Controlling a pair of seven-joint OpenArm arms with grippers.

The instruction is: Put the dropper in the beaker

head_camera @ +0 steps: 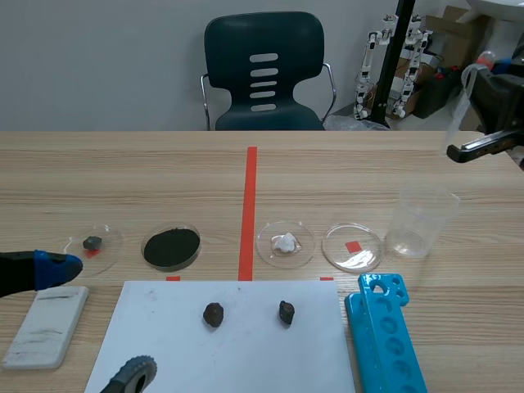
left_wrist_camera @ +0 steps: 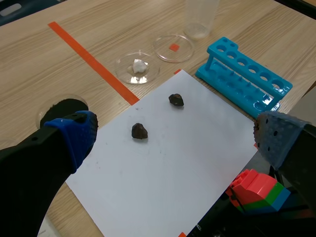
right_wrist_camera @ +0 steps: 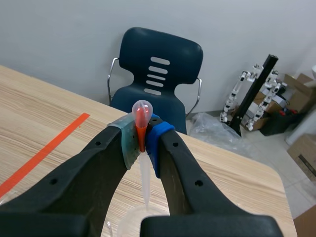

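My right gripper (right_wrist_camera: 142, 136) is shut on a clear plastic dropper (right_wrist_camera: 142, 118) just below its orange-red bulb. The dropper's thin stem points down toward the rim of the clear beaker (right_wrist_camera: 129, 221) under the fingers. In the scene view the dropper (head_camera: 464, 105) hangs at the far right, above and a little right of the empty beaker (head_camera: 420, 219) standing on the table. My left gripper (left_wrist_camera: 173, 140) is open and holds nothing, well above the white paper (left_wrist_camera: 168, 168) at the near left; one blue pad (head_camera: 53, 268) shows in the scene view. The beaker (left_wrist_camera: 200, 17) stands far to the right of it and somewhat farther back.
A blue test-tube rack (head_camera: 385, 336) lies near the beaker. Several petri dishes (head_camera: 352, 247) sit in a row across the table. Two dark lumps (head_camera: 214, 314) rest on the paper, a white block (head_camera: 45, 326) lies at the near left, and a chair (head_camera: 264, 74) stands beyond.
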